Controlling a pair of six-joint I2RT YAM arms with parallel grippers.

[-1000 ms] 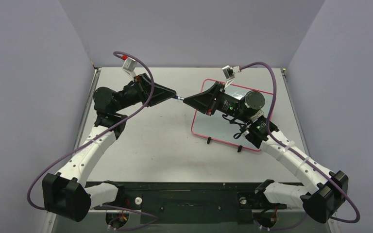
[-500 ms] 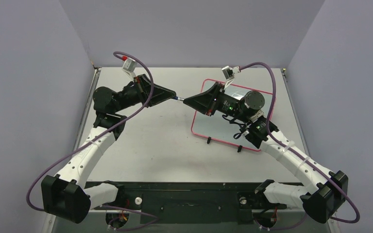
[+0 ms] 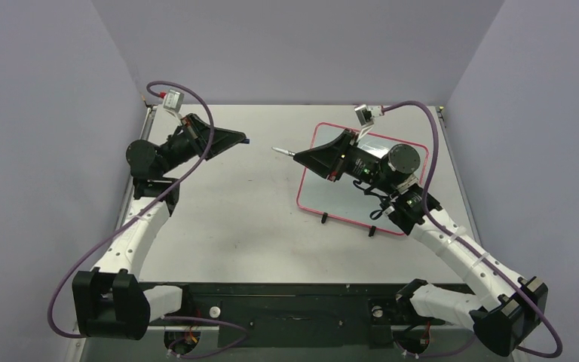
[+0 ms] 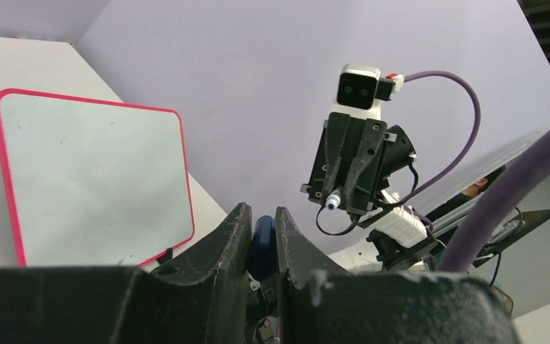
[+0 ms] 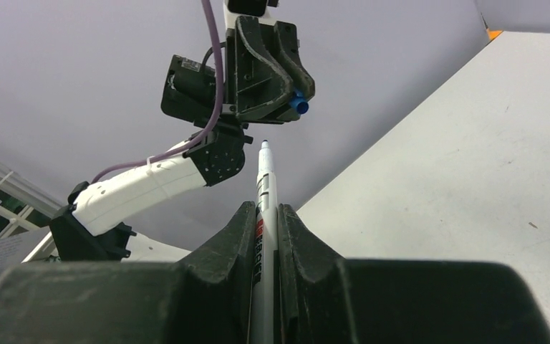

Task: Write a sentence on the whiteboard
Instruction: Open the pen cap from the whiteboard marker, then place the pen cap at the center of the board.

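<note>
**A:** What is the right claw (image 3: 295,156) doing?

**B:** It is pinching a pen (image 3: 280,151). The white barrel runs between its fingers, and the bare tip sticks out ahead of them, toward the left claw (image 3: 242,140).

**A:** And the left one?

**B:** It is pressed together on a blue cap (image 4: 261,247). The cap's end pokes out past its fingertips and faces the pen tip.

**A:** Are they touching?

**B:** No. Cap and tip are apart, with a stretch of bare table (image 3: 256,219) below the gap.

**A:** Where's the whiteboard (image 3: 335,200)?

**B:** It is on the table, below and behind the right claw, and that arm's wrist hangs over its middle. From the left claw it lies across the gap, beyond the right claw. The part of its face that shows is plain white inside a pink-red frame (image 3: 347,219). Two black feet (image 3: 324,219) stand at its near edge. It is tipped up, not lying flat.
</note>
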